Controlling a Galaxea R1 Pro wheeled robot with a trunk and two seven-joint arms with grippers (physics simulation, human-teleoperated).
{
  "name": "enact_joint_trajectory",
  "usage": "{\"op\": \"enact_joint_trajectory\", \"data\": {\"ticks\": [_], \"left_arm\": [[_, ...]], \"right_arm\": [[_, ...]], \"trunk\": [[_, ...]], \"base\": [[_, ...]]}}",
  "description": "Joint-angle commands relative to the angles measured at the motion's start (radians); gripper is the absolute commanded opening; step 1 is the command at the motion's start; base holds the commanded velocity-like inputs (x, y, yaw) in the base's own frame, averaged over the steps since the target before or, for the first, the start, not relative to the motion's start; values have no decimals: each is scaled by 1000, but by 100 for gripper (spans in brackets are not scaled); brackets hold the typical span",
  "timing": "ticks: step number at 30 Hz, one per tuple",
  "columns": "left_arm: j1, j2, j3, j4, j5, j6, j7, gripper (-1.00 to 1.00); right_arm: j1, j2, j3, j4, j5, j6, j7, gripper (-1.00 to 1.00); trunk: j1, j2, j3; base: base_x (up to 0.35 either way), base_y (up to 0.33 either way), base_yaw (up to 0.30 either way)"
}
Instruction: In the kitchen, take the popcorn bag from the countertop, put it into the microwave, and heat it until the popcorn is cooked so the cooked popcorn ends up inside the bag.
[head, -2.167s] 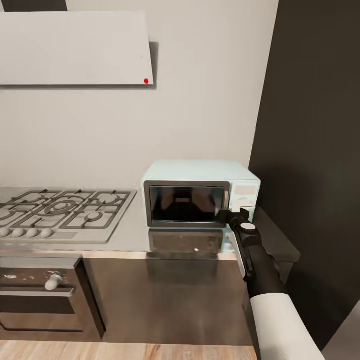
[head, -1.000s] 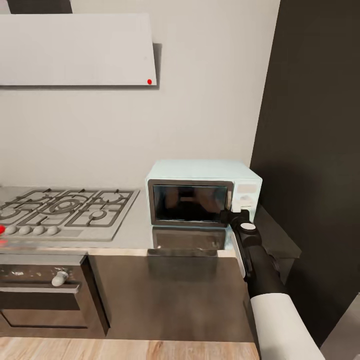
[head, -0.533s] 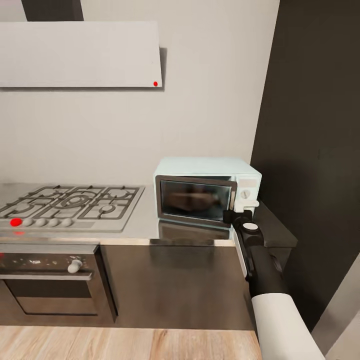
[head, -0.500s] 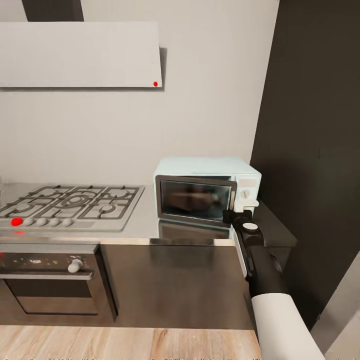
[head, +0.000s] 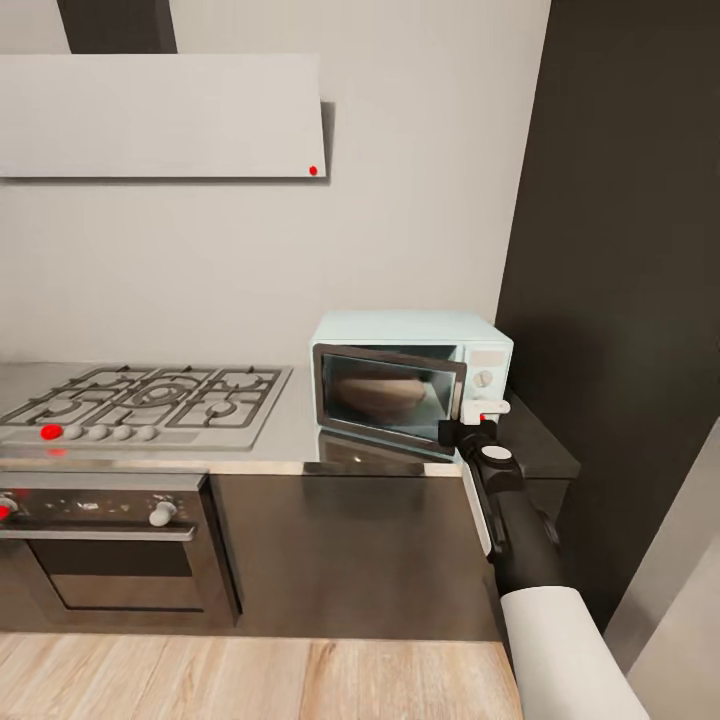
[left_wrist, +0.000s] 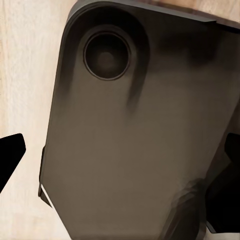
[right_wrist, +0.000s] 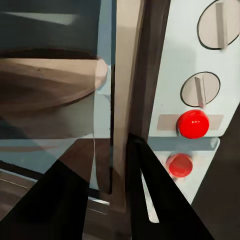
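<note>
Your right claw (head: 466, 432) is at the free edge of the microwave (head: 412, 372) door (head: 388, 395); in the right wrist view the two dark fingers (right_wrist: 155, 195) straddle the door frame (right_wrist: 131, 100), closed down onto it as far as I can tell, so read it as gripping the door edge; door stands ajar, swung partly out from the box; step in hand looks like opening the microwave, and the bag isn't loaded yet by my read; next move calls for pulling the edge along its hinge arc, not straight back, or the fingers will likely slip off the thin frame; open it wide enough to clear a bag; popcorn bag is not in any of these views, so you'll have to go find it on the countertop (head: 290, 440) afterwards; right wrist view gives what the head view can't: the finger-to-frame contact, the turntable plate (right_wrist: 45, 82) through the glass, two knobs (right_wrist: 200, 89) and a lit red button (right_wrist: 192, 123); head view gives the layout: hob (head: 145, 400) beside the microwave, oven (head: 105, 545) below; left wrist view is a dark robot panel (left_wrist: 135, 135) over wood floor (left_wrist: 25, 75); left claw state: cannot tell.
</note>
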Motion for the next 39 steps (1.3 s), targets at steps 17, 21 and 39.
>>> {"op": "enact_joint_trajectory", "data": {"ticks": [17, 21, 39], "left_arm": [[0, 0, 1, -1, 6, 0, 1, 100], [0, 0, 1, -1, 6, 0, 1, 100], [0, 1, -2, -1, 6, 0, 1, 100]], "right_arm": [[0, 1, -3, 1, 23, 29, 13, 100], [0, -15, -4, 1, 22, 129, 15, 100], [0, -148, -99, -18, 20, 175, 13, 100]], "trunk": [[0, -1, -1], [0, -1, -1], [0, -1, -1]], "base": [[0, 0, 0], [0, 0, 0], [45, 0, 0]]}}
